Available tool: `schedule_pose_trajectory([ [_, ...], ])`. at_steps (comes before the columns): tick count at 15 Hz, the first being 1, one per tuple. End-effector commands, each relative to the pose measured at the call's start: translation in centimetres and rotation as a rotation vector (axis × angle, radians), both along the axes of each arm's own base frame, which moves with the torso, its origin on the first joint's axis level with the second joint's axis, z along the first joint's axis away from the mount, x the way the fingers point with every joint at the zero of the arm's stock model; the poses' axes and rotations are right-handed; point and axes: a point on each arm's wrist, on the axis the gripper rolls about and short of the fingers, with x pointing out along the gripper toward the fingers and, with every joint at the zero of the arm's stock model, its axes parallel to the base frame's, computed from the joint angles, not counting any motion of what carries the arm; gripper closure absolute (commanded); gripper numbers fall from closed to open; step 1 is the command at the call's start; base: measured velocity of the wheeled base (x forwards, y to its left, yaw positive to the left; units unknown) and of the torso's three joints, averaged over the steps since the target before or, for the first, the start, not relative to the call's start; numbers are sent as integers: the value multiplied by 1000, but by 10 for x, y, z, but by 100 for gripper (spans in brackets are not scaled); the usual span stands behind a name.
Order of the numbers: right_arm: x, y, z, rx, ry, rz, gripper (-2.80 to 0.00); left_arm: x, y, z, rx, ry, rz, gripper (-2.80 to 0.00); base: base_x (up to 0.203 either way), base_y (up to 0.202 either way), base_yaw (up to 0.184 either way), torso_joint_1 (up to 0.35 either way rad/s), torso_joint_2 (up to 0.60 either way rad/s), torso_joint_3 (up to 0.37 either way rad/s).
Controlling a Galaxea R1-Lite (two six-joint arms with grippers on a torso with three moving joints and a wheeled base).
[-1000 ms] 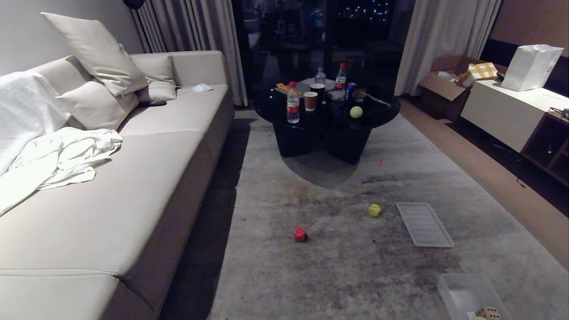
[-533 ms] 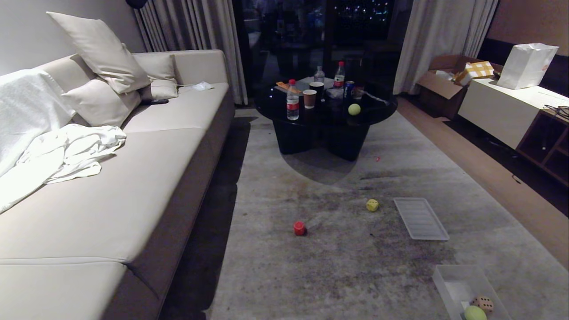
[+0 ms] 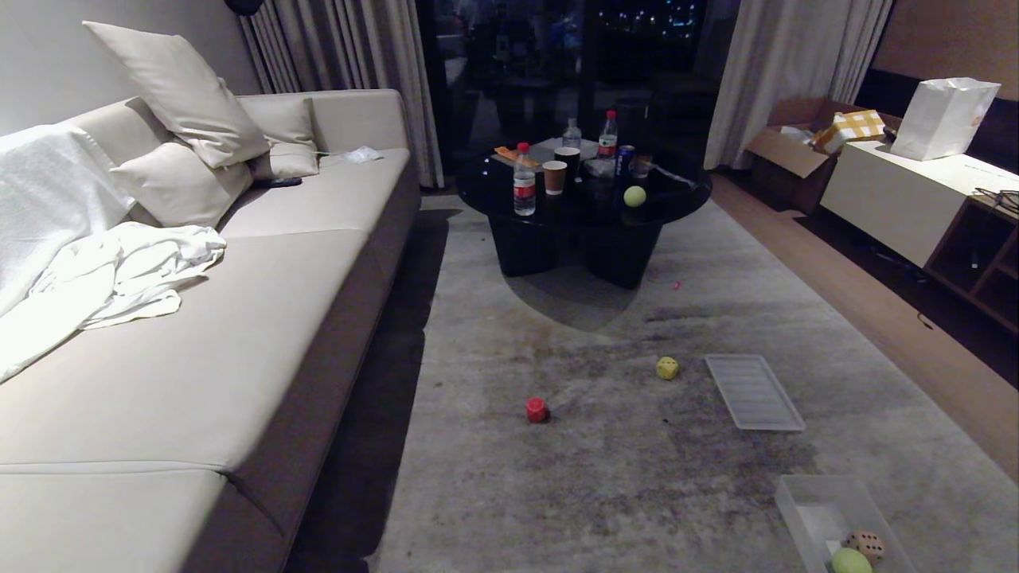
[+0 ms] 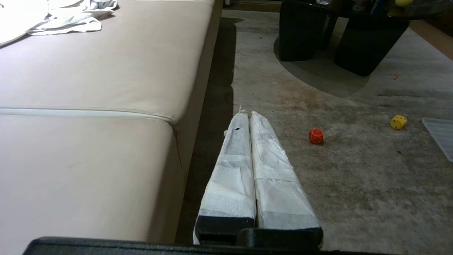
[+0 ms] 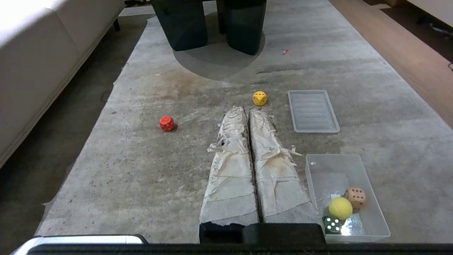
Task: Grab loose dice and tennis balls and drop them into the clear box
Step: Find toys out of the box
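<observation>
On the grey rug (image 3: 605, 477) lie a red die (image 3: 536, 409) and a yellow die (image 3: 667, 368), well apart, the yellow one near a ribbed lid (image 3: 753, 391). Nearer the robot, the clear box (image 5: 318, 170) holds a tan die (image 5: 355, 197), a dark green die (image 5: 332, 224) and a tennis ball (image 5: 340, 208); another ball (image 3: 634, 196) sits on the black table (image 3: 677, 207). Both the left gripper (image 4: 250, 115) and right gripper (image 5: 247, 110) hang empty above the rug, fingers pressed together.

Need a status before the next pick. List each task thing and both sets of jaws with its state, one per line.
red die: loose on the rug
yellow die: loose on the rug, beside the lid
tennis ball on table: not collected
clear box: open, holding tan die, green die, one tennis ball
left gripper: jaws shut, empty
right gripper: jaws shut, empty
</observation>
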Motion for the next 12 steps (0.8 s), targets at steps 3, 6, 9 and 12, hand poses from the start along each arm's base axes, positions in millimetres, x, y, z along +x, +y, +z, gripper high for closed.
schedule_pose_trajectory([
  [3, 1, 0, -3, -3, 13, 1, 0, 0, -1, 0, 73, 0, -40, 0, 0, 0, 0, 0, 0, 0],
  [6, 1, 0, -3, -4, 13, 2, 0, 0, -1, 0, 61, 2, -28, 0, 0, 0, 0, 0, 0, 0],
  [9, 1, 0, -3, -1, 13, 1, 0, 0, -1, 0, 54, 1, -23, 0, 0, 0, 0, 0, 0, 0],
  [12, 1, 0, -3, -3, 13, 1, 0, 0, 0, 0, 43, 2, -13, 0, 0, 0, 0, 0, 0, 0],
])
